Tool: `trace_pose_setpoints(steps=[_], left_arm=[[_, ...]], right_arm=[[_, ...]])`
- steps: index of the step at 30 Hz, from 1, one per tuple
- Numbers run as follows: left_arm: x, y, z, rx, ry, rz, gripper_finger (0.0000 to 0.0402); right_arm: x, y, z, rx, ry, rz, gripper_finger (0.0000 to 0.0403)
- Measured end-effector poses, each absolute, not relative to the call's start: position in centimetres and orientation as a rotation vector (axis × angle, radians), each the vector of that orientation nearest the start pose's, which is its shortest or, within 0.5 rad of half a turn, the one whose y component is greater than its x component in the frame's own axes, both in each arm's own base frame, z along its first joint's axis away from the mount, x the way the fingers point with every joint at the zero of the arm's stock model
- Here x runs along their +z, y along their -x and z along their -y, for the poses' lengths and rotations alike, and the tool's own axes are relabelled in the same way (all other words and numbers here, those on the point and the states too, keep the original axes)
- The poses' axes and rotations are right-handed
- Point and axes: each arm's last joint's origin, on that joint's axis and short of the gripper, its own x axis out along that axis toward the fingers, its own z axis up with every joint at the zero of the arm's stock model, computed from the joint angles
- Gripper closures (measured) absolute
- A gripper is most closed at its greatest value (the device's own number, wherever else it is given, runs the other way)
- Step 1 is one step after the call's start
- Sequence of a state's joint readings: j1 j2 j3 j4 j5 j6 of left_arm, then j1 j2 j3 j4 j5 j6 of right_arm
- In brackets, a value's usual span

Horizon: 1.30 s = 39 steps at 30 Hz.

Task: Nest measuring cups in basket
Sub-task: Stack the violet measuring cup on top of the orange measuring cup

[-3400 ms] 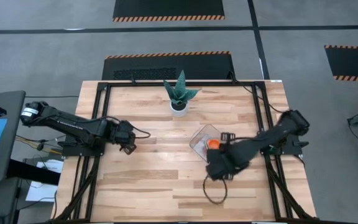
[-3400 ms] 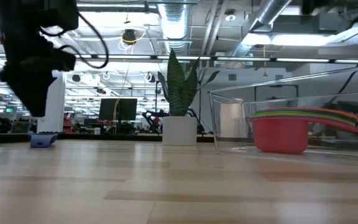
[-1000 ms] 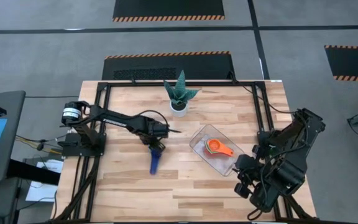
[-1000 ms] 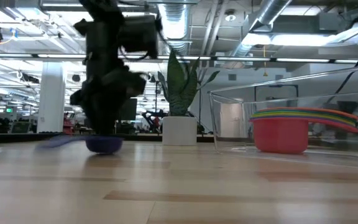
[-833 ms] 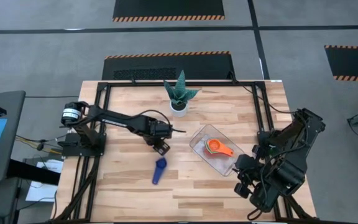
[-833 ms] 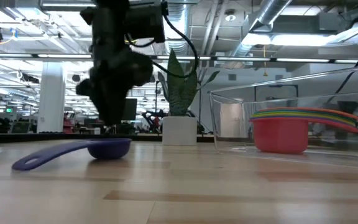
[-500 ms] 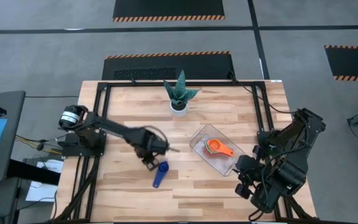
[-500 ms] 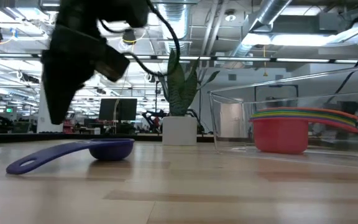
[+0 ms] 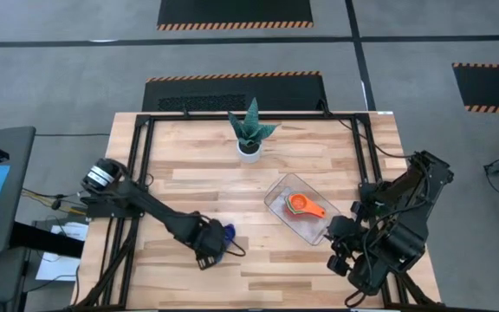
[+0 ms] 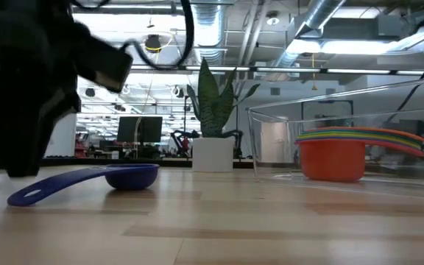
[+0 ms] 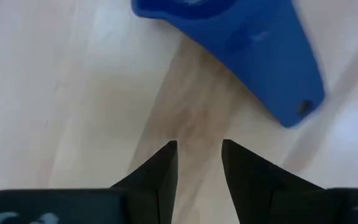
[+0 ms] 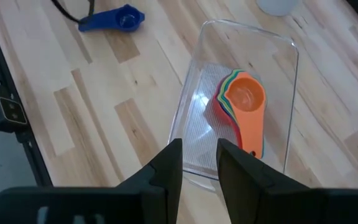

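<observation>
A dark blue measuring cup [image 9: 226, 231] lies on the table with its bowl [image 10: 132, 175] up and its handle [image 11: 263, 62] stretched toward the near left. My left gripper [image 11: 199, 152] points down just beside the handle's free end, open, with only bare wood between its fingers; in the high view it [image 9: 206, 249] covers most of the handle. The other measuring cups [image 12: 244, 102] sit nested in the clear basket [image 12: 247, 31], with orange on top. My right gripper [image 12: 199, 155] hangs open above the basket's near right side, holding nothing.
A white pot with a spiky green plant [image 9: 249, 143] stands at the far middle of the table. The basket [image 9: 277, 186] lies right of centre. Bare wood stretches between the blue cup and the basket [image 10: 271, 140].
My left gripper has swung from above the dark blue cup toward the table's near edge and a little right, rolling about its own axis, and now stands by the handle's end. The cup moved right and toward the near edge at first, then lay still.
</observation>
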State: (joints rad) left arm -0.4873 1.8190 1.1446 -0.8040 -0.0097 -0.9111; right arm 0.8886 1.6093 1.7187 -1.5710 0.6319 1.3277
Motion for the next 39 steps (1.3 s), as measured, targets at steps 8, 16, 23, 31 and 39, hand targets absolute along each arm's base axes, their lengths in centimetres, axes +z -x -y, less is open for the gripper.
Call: trace_pose_setpoints(steps=[8, 16, 23, 31, 39], left_arm=[[14.2, -30.7, 15.7, 0.319, 0.323, -1.492, 0.0285], [17.3, -35.1, 16.3, 0.222, 0.34, -1.287, 0.0285], [20.2, -34.6, 16.7, 0.25, 0.295, -1.385, 0.0285], [19.4, -34.2, 17.2, 0.395, 0.204, -1.298, 0.0285], [15.8, -35.9, 14.1, 0.559, 0.059, -1.303, 0.0285]], right_arm=[[36.3, -18.8, -20.4, -0.469, -0.196, -0.922, 0.0281], [36.3, -18.9, -20.4, -0.468, -0.199, -0.922, 0.0281], [36.3, -18.6, -20.7, -0.455, -0.206, -0.921, 0.0281], [36.3, -18.6, -20.8, -0.449, -0.21, -0.921, 0.0281], [36.3, -18.7, -21.0, -0.441, -0.227, -0.913, 0.0281]])
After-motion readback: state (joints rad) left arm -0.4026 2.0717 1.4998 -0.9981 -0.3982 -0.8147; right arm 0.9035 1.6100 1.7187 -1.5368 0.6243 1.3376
